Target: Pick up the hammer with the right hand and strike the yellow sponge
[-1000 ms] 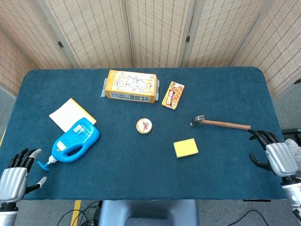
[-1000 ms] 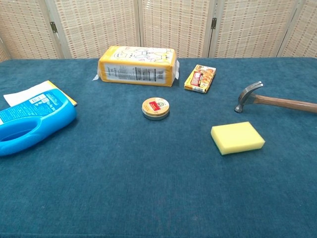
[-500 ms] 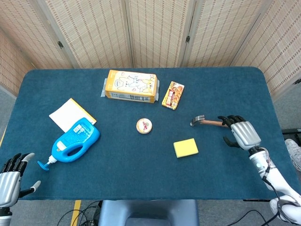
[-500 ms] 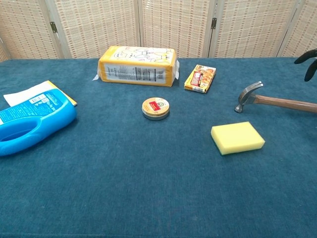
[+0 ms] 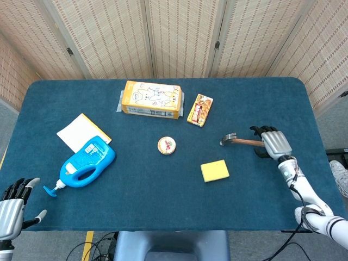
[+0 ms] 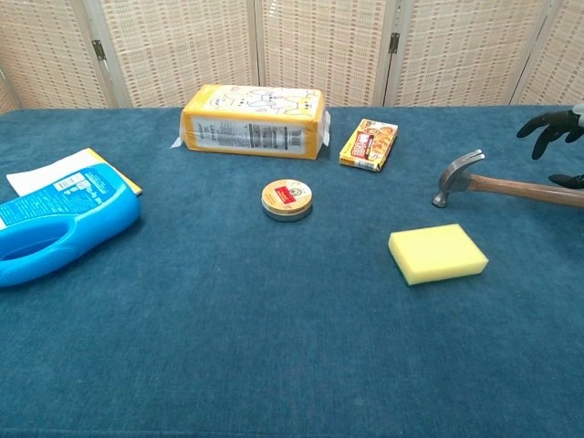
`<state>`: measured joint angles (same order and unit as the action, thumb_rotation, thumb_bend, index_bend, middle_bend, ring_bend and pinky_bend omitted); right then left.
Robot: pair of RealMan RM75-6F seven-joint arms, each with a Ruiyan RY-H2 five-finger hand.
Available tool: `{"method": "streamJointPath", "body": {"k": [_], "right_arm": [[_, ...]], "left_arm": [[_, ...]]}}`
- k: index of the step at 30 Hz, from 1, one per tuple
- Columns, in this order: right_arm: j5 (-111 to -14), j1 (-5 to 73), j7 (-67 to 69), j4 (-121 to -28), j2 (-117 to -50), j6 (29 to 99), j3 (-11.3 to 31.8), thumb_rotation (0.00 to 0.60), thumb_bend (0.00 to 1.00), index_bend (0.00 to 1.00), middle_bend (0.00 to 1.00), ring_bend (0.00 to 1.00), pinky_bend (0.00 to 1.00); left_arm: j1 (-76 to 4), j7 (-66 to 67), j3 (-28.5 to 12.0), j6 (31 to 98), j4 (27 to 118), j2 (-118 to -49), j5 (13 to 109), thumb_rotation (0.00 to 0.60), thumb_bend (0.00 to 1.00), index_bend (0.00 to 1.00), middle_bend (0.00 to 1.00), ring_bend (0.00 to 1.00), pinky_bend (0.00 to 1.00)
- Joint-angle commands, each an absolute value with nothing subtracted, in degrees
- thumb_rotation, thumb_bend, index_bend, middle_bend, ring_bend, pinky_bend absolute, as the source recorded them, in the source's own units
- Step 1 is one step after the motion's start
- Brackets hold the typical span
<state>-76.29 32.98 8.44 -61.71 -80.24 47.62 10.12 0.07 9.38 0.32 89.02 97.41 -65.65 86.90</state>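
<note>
The hammer (image 5: 239, 141) lies flat on the blue table, metal head to the left and wooden handle (image 6: 520, 189) running right. My right hand (image 5: 272, 143) hovers over the far end of the handle with its fingers (image 6: 546, 126) spread above it and the thumb low beside the wood; it grips nothing. The yellow sponge (image 5: 215, 171) lies on the cloth just in front of and left of the hammer head (image 6: 456, 173). My left hand (image 5: 12, 209) hangs open off the table's front left corner.
A blue detergent bottle (image 5: 87, 161) and a white-and-yellow pad (image 5: 80, 130) lie at the left. A yellow wrapped package (image 5: 151, 99) and a small snack box (image 5: 200, 109) sit at the back. A round tin (image 5: 167, 145) rests mid-table.
My right hand has travelled from the table's right edge leftward to the hammer's handle end and then settled lower over it. The left hand has sunk slightly. Hammer and sponge have not moved.
</note>
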Motion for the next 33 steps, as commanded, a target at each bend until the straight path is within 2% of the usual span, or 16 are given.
{"method": "streamJointPath", "body": {"k": [1, 10, 15, 22, 33], "right_arm": [[-75.79, 34.49, 9.85, -58.51, -82.71, 46.47, 10.32, 0.600, 0.32, 0.19, 0.30, 0.19, 0.21], [-75.49, 37.99, 11.86, -51.77, -87.48, 43.06, 10.46, 0.600, 0.34, 0.23, 0.33, 0.19, 0.21], [-76.14, 39.47, 13.25, -49.54, -89.40, 42.06, 10.13, 0.600, 0.34, 0.24, 0.29, 0.16, 0.21], [-76.66, 40.19, 14.02, -47.72, -90.79, 41.51, 9.33, 0.600, 0.34, 0.31, 0.29, 0.16, 0.21], [-75.95, 40.82, 14.51, -45.88, -92.36, 39.82, 8.84, 0.600, 0.37, 0.32, 0.38, 0.16, 0.21]], "left_arm": [[0.05, 9.52, 0.23, 88.94, 97.51, -65.70, 86.79, 0.600, 0.21, 0.18, 0.20, 0.12, 0.18], [-0.27, 10.30, -0.11, 88.18, 97.56, -66.10, 86.18, 0.600, 0.21, 0.18, 0.20, 0.12, 0.18], [-0.29, 10.46, -0.30, 87.93, 97.43, -66.12, 85.62, 0.600, 0.21, 0.18, 0.20, 0.12, 0.18], [-0.07, 10.09, -0.31, 87.87, 96.91, -66.10, 85.15, 0.600, 0.21, 0.18, 0.20, 0.12, 0.18], [0.02, 9.63, -0.42, 87.87, 96.15, -66.24, 85.01, 0.600, 0.21, 0.18, 0.20, 0.12, 0.18]]}}
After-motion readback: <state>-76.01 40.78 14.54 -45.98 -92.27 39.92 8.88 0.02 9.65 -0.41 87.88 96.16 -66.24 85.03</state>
